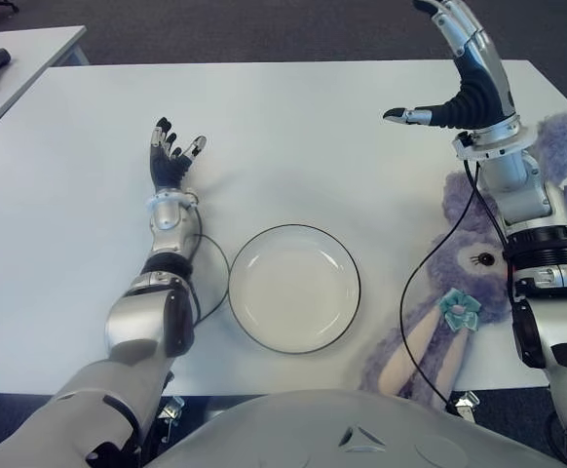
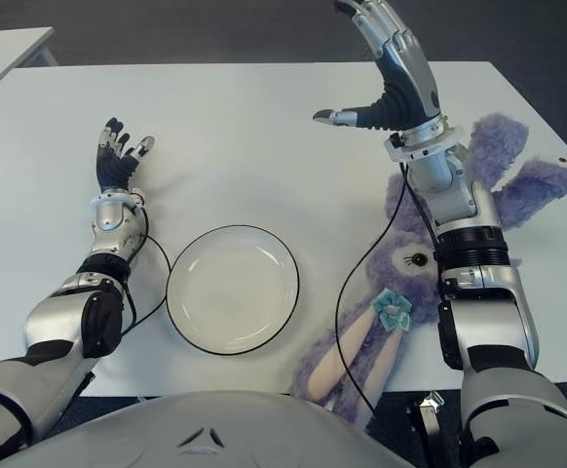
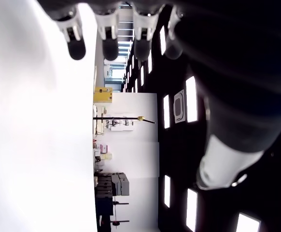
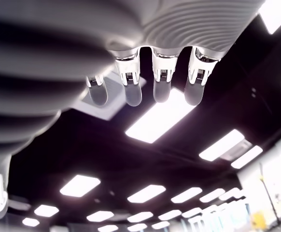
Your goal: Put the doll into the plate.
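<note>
The white plate (image 1: 294,287) sits empty near the front edge of the white table (image 1: 313,127). The purple plush doll (image 1: 469,283) lies to the right of the plate, apart from it, partly under the right forearm. The right hand (image 1: 459,73) is raised beyond the doll, fingers spread, holding nothing. The left hand (image 1: 171,156) shows left of the plate, fingers loosely open and empty.

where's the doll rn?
The purple doll lies on the white table at the robot's right, just right of the empty plate, partly under the right forearm. The right hand is raised open above it, holding nothing.
</note>
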Tool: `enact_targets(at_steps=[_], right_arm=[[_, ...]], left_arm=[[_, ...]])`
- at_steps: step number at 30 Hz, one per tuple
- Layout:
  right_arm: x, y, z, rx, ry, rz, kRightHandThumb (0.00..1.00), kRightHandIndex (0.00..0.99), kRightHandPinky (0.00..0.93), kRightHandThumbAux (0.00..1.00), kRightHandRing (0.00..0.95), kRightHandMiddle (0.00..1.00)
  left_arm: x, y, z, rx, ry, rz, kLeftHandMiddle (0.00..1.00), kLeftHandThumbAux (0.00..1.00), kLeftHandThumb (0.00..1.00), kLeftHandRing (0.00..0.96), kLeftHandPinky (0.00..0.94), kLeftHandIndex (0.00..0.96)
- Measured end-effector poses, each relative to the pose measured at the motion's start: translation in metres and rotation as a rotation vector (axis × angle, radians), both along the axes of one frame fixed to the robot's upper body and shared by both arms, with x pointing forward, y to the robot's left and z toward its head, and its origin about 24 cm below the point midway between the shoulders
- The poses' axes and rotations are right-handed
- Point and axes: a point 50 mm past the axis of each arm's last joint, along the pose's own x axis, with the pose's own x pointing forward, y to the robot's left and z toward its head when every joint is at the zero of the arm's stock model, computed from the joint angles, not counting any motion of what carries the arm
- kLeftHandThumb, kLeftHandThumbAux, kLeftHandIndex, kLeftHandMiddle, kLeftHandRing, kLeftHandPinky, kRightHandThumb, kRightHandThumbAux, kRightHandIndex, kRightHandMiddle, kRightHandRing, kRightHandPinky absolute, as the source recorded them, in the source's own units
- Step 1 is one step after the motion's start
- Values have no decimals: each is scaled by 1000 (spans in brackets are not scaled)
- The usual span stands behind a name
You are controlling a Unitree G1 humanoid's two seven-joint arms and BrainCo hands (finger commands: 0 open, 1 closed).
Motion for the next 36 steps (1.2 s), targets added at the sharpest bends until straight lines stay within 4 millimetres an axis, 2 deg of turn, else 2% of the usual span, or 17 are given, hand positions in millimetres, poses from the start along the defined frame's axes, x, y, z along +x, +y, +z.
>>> enact_targets(at_steps=[10,18,36], right_arm=[[-4,-11,18,24,-73,15,93,49,90,652,95,111],[-1,-23,45,25,-114,-31,118,63,87,611,97,122],[-3,-45,81,-20,-124,-171,79,69,109,572,111,139]], left_arm=[[0,-2,0,9,2,-1,15,775,29,0,22,34],[1,-2,0,9,2,-2,17,763,44,0,28,38],[1,-4,0,11,1,-7,8,772,74,0,41,39]])
